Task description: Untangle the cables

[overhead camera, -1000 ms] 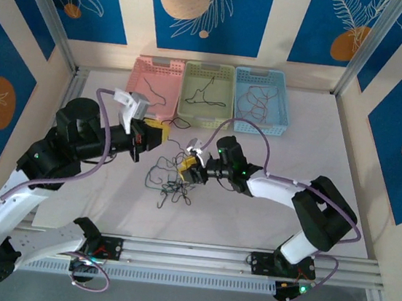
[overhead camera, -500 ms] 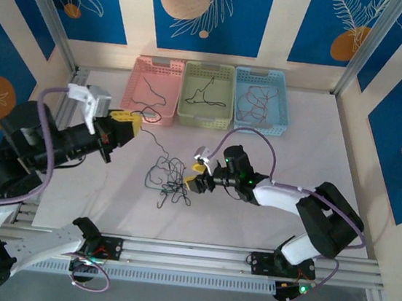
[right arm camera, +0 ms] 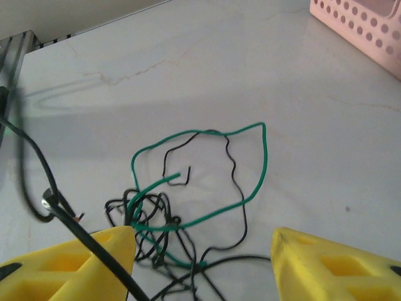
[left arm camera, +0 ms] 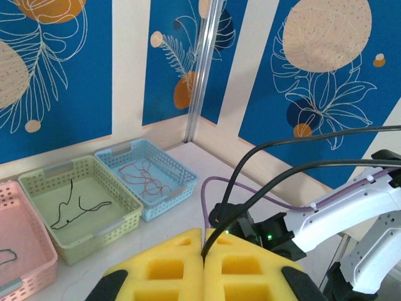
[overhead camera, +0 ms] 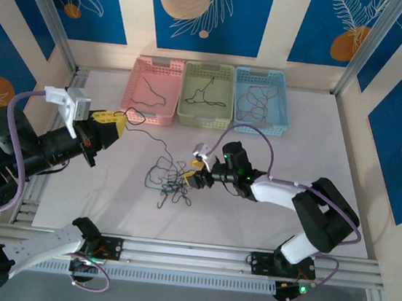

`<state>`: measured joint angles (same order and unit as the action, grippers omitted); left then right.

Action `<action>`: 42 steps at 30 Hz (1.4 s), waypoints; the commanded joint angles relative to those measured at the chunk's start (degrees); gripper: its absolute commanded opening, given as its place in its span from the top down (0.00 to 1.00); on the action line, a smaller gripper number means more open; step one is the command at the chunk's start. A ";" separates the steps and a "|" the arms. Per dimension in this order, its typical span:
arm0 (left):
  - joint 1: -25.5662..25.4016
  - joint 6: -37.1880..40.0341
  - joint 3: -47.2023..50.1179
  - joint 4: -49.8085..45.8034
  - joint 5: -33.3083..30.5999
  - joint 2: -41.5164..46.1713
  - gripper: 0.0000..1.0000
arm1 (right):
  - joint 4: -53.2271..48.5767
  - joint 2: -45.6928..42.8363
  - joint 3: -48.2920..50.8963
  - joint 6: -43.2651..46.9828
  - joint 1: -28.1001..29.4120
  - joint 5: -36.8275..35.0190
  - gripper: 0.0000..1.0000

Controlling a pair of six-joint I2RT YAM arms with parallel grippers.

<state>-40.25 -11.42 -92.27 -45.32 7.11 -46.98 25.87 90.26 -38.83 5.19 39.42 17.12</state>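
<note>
Two grippers are working around one tangle [overhead camera: 172,180] of cables lying on the bench [overhead camera: 296,155], near its middle and in front of three baskets. The left gripper [overhead camera: 115,120] is hanging over the bench's left side, well apart from the tangle. Its yellow pads [left arm camera: 169,269] are pressing together on a black cable [left arm camera: 213,233], which is running from the seam between them back toward the tangle. The right gripper [overhead camera: 194,173] is hovering at the tangle's right edge with its jaws standing apart. In its wrist view we are looking between the two yellow fingers [right arm camera: 326,263] at a green cable [right arm camera: 264,157] looping wide over the bench, with thin black ones knotting under it. Another black strand is crossing the left finger, though we cannot tell whether it is touching. The pink basket [overhead camera: 146,117], green basket [overhead camera: 203,121] and blue basket [overhead camera: 262,126] are sitting side by side along the far edge, each holding a loose cable or more.
</note>
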 commanded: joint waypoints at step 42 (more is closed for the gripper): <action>-0.02 9.13 -18.03 9.98 -15.41 -21.08 1.00 | 4.05 -0.87 5.95 -21.81 -18.40 1.63 1.00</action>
<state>-40.25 -3.90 -106.96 -39.79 -10.63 -64.69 28.36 90.54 -33.71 -15.75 21.34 17.37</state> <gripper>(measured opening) 0.065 0.060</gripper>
